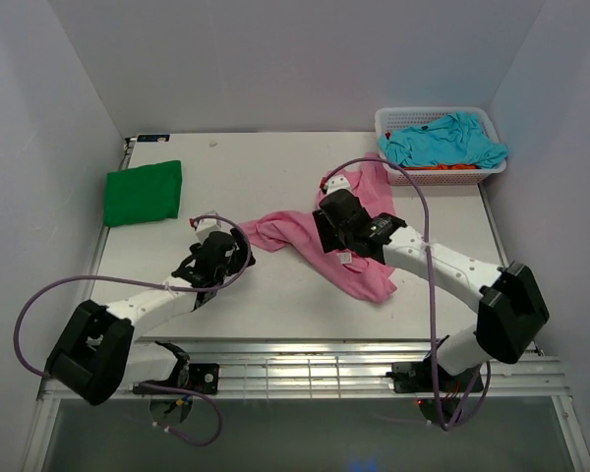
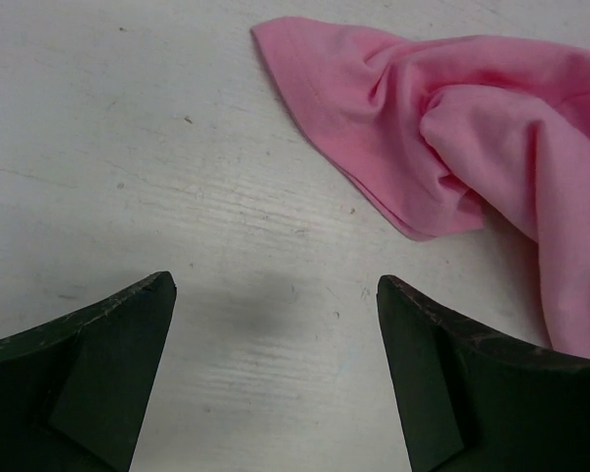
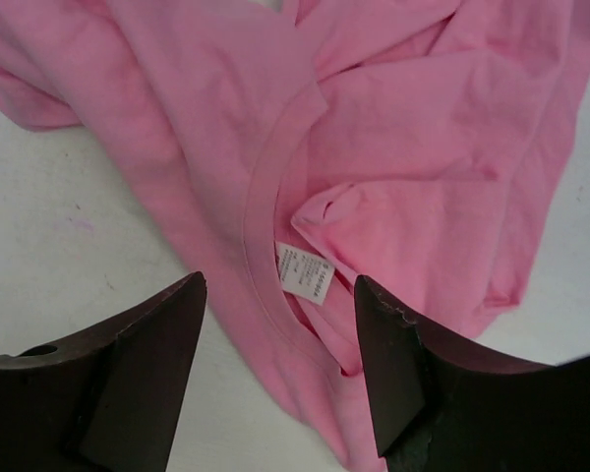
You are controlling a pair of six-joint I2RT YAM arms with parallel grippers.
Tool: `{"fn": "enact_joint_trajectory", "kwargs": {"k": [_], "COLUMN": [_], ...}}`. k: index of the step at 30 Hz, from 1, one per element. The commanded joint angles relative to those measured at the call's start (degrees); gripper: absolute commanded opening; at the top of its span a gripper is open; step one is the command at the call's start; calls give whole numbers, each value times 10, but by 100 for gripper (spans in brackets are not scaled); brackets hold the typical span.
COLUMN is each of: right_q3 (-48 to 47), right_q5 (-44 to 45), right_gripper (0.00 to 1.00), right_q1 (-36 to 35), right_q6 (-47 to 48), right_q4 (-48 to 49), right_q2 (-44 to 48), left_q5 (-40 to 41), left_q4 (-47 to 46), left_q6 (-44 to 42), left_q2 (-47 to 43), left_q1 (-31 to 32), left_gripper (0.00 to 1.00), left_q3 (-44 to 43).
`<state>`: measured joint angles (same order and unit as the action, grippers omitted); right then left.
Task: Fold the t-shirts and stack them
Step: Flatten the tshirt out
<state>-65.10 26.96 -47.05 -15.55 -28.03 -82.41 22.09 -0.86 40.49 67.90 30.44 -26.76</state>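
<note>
The pink t-shirt lies crumpled and unfolded across the middle of the white surface, one end trailing toward the white mesh basket at the far right corner. The right hand hangs over the shirt's neck area with its dark fingers spread apart and nothing between them. Just beyond them the rounded collar and a small white label face up. Whether the fingertips touch the cloth is hard to say from the wrist view. The left hand is likewise released, its fingers wide apart above bare surface, near the shirt's left-hand end, where a pointed fold of pink cloth lies flat and clear of the fingers. A green t-shirt sits folded into a neat rectangle near the far left edge, well apart from both hands. A turquoise t-shirt is heaped loosely in the basket, spilling over its rim, with a strip of orange cloth, probably another shirt, showing beneath it.
</note>
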Motion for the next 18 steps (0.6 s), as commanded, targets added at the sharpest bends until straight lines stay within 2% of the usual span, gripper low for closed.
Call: {"fn": "enact_joint_trajectory", "kwargs": {"k": [1,5,8,13,18], "right_q3": [-20,-34,-70,-156,-238], "right_q5": [-52,-128,-198,-266,-358], "right_gripper": [68,64,63,62,62], "right_q1": [31,63,70,70,70], "right_q6": [42,68,104,132,134], "right_q4": [125,186,225,262,248], "right_q2": [-40,-94,-140,-219,-286], "left_q5": [-7,-9,23,85,92], "left_q4": [-76,-79,-69,-21,-10], "left_q6": [-26,-23,-23,1,6], "left_q2": [46,78,79,42,6], "left_q1": [-20,-32,-38,-41,-43], "left_gripper": [94,94,94,94,94], "left_q3": [-41,-63,-66,-63,-44]}}
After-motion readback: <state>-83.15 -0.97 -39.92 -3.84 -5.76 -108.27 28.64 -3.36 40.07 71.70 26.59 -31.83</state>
